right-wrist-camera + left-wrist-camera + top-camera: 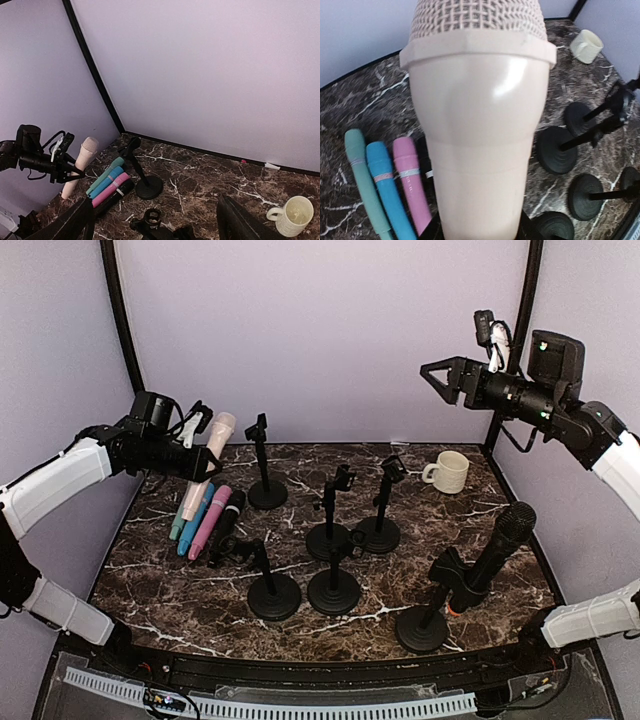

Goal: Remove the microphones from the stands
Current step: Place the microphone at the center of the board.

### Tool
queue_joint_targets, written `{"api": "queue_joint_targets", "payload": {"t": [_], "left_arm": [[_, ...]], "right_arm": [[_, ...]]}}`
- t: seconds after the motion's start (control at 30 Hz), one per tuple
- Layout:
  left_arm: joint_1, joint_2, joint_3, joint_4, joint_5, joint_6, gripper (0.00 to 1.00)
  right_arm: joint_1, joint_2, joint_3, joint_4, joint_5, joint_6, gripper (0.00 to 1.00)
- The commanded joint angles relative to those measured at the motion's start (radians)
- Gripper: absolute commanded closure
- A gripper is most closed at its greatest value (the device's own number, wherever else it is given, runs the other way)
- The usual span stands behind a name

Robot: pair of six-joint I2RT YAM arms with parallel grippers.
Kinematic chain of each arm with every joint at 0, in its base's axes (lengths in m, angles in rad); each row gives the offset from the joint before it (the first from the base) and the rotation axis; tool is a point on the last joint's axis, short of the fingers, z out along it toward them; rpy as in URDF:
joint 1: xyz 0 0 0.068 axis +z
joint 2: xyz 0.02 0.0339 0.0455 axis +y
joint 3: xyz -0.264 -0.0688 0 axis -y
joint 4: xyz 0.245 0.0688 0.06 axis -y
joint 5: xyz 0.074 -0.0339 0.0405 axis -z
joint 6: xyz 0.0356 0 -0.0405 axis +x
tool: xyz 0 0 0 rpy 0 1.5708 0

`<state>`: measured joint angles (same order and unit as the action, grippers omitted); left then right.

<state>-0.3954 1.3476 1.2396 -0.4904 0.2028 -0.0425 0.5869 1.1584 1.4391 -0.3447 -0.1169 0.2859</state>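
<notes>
Cream microphone is held aloft; black microphone is not yet removed from front-right stand.
Cream one is clamped in the left gripper above the laid-down pile; right gripper is raised, spread wide, empty.

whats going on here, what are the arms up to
The left arm holds a cream microphone in its jaws, raised over the left side of the table, near four microphones lying there. The right arm is up high, jaws open and empty. A black microphone sits in the front right stand; the other stands are empty.
</notes>
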Motion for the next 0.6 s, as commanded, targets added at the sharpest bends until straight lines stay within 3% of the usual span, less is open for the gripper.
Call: {"api": "queue_joint_targets", "payload": {"t": [0.0,0.33,0.57], "left_arm": [[0.164,0.053,-0.078,-0.045,-0.050,0.100,0.90],[0.414,0.216,-0.041,0.023,-0.137,0.184,0.89],[0.463,0.416,0.065,0.007,-0.107,0.250,0.87]], "right_arm": [[-0.074,-0.057,-0.039,0.013,0.016,0.022,0.15],[-0.163,-0.109,-0.115,-0.015,0.004,0.017,0.14],[-0.198,-0.136,-0.156,-0.016,-0.015,0.038,0.13]]}}
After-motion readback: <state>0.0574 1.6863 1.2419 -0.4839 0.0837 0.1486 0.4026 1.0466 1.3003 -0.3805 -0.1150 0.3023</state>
